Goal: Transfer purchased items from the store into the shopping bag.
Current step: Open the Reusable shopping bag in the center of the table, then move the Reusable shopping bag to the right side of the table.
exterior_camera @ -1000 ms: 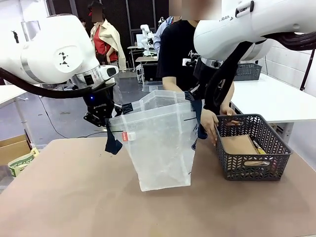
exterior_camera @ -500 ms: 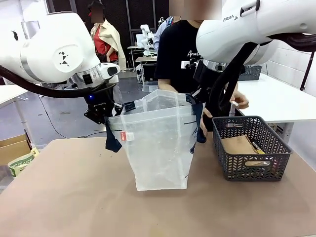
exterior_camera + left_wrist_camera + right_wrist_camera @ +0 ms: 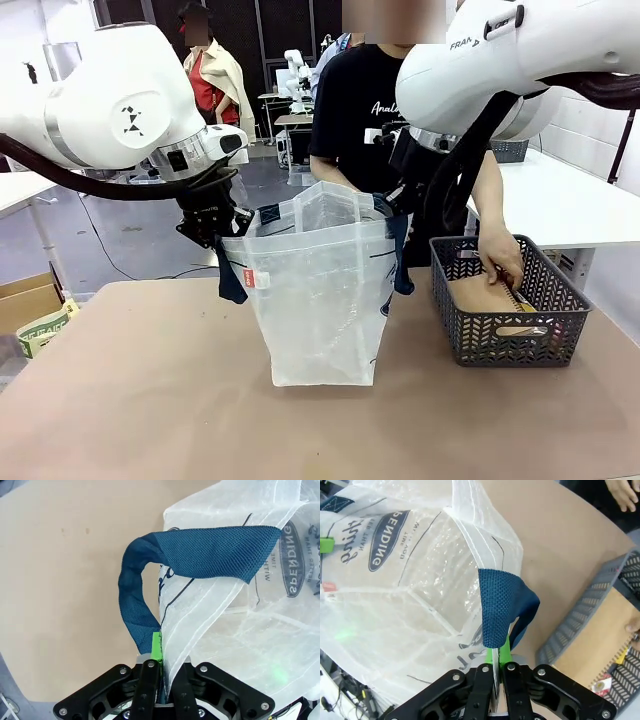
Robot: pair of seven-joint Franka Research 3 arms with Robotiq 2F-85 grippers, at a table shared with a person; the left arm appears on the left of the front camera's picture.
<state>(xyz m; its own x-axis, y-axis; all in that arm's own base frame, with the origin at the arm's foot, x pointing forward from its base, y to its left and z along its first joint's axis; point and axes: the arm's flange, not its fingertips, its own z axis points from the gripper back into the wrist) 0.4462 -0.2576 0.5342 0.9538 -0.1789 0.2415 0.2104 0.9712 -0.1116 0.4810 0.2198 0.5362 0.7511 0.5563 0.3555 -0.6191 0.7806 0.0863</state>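
Front view: left gripper [image 3: 218, 225] and right gripper [image 3: 397, 203] clamp opposite edges of the shopping bag [image 3: 320, 290], basket [image 3: 500, 340] just beside.

The shopping bag [image 3: 320, 300], a translucent clear plastic tote, stands upright on the desk [image 3: 150, 400], mouth open. Its rim is pinched by the left gripper [image 3: 161, 647] and the right gripper [image 3: 499, 655]. Navy strap handles [image 3: 230, 285] droop at both sides, and a red tag [image 3: 250, 279] marks one edge. The purchased items [image 3: 490, 295], brownish and yellowish, lie in the grey basket [image 3: 500, 345] beside it.
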